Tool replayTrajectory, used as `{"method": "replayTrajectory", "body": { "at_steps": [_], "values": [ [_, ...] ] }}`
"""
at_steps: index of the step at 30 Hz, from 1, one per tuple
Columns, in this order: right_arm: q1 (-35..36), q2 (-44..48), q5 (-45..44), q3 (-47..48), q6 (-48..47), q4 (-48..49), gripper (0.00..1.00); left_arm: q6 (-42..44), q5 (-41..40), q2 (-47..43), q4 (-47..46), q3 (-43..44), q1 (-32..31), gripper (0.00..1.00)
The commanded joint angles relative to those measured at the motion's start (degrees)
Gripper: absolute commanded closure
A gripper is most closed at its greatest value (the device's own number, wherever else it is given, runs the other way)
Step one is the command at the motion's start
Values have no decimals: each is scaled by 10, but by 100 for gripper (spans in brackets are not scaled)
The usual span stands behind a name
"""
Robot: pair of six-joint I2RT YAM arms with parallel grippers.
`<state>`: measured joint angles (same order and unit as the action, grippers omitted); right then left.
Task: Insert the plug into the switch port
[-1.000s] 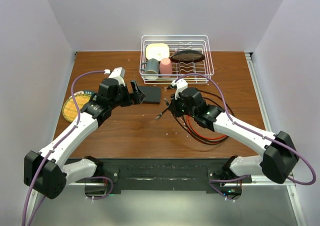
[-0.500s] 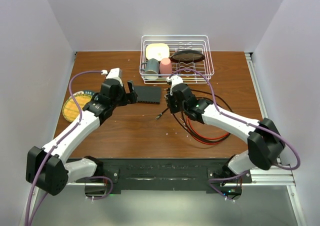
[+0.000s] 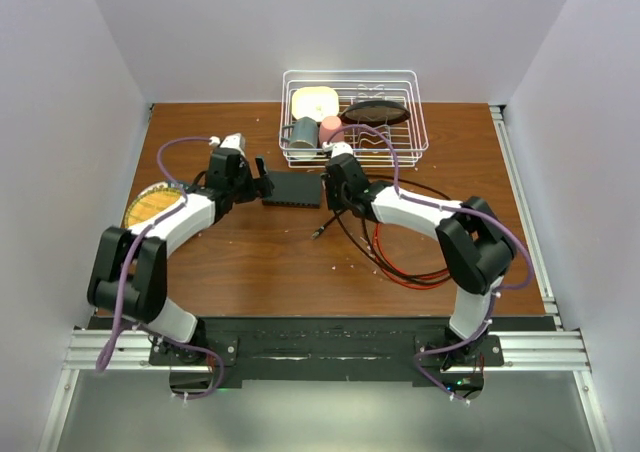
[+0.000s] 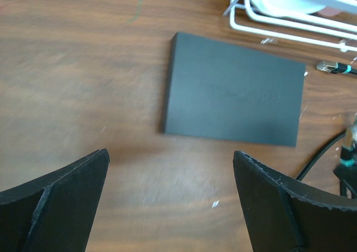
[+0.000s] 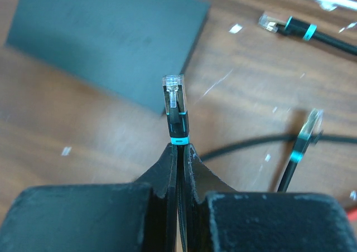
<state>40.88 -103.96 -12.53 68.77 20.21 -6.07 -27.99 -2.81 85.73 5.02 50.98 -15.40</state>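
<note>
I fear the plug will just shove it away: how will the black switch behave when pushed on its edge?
Likely slides: the switch lies flat on the smooth wooden table, and the open left gripper is not touching it. Tipping seems unlikely, it being so thin and low.

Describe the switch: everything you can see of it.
The switch is a thin, flat, matte-black rectangular box with a plain top and faint marks. It lies flat on the wooden table, just before the wire rack. Small sockets show in a row along its front edge. Nothing but the table seems to touch it: the open left gripper is short of its left end, and the plug, held in the right gripper, is not inserted.
</note>
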Motion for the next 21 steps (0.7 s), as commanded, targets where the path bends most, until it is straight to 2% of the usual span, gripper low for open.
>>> {"method": "replayTrajectory", "body": {
  "at_steps": [1,7,13,18,21],
  "values": [
    [-32,-40,-4,65,25,28,100,-1,68,64,-101,54,10,1],
    [-44,-113,15,122,27,10,100,-25,104,166,-161,77,11,2],
    [-44,-149,51,148,21,10,100,-30,105,190,-178,70,11,4],
    [-38,-164,98,160,16,5,100,-37,163,192,-203,43,11,14],
    [-28,-153,107,142,-3,17,100,-58,202,169,-250,-3,10,20]
  ]
}}
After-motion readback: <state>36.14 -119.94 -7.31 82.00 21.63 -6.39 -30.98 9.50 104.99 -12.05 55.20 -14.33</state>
